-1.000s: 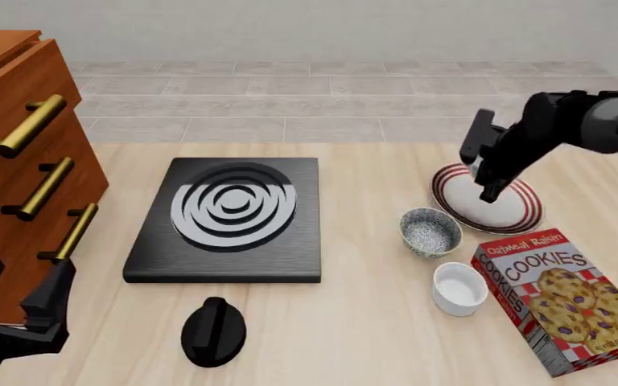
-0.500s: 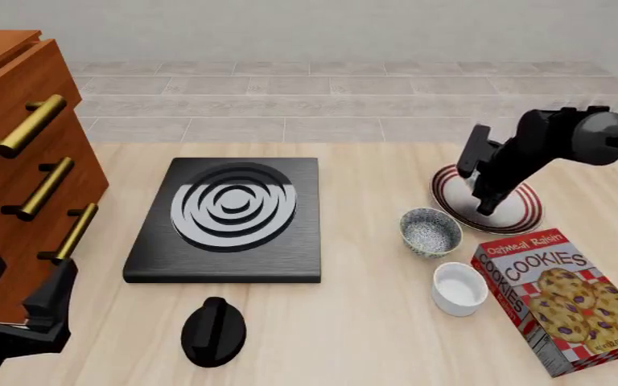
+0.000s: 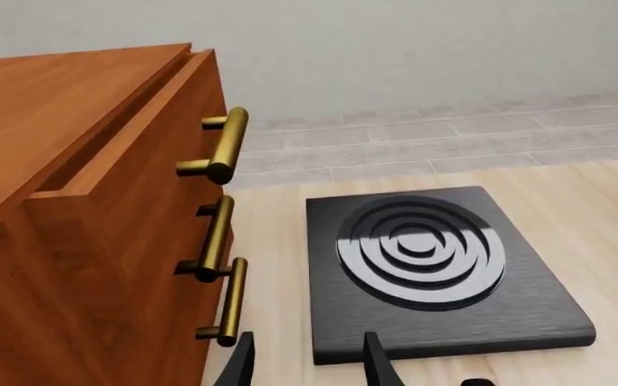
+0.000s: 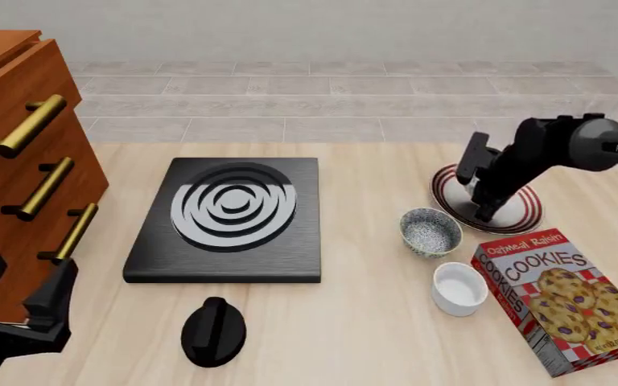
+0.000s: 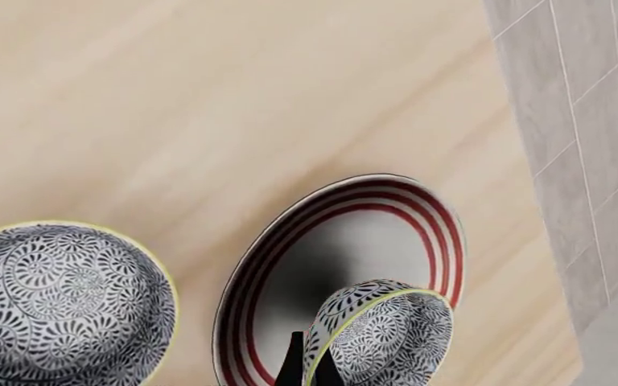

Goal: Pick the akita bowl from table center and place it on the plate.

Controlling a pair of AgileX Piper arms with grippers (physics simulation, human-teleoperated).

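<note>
Lowering since a second ago, the right gripper (image 4: 479, 201) is pinching the akita bowl's (image 5: 382, 331) rim over the plate (image 5: 287, 265); twin bowl (image 4: 430, 232), ramekin (image 4: 459, 288) and cookie box (image 4: 559, 297) are crowding the plate's near edge.

Twin bowl (image 4: 430, 232), ramekin (image 4: 459, 288) & cookie box (image 4: 559, 299) crowd plate's (image 4: 524, 211) near side; bare surface (image 4: 373, 173) btwn plate & stove (image 4: 228, 217) passable.

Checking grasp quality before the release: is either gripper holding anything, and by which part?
The right gripper holds an akita bowl by its rim, one finger inside, one outside, above the plate. The left gripper is open and empty.
</note>
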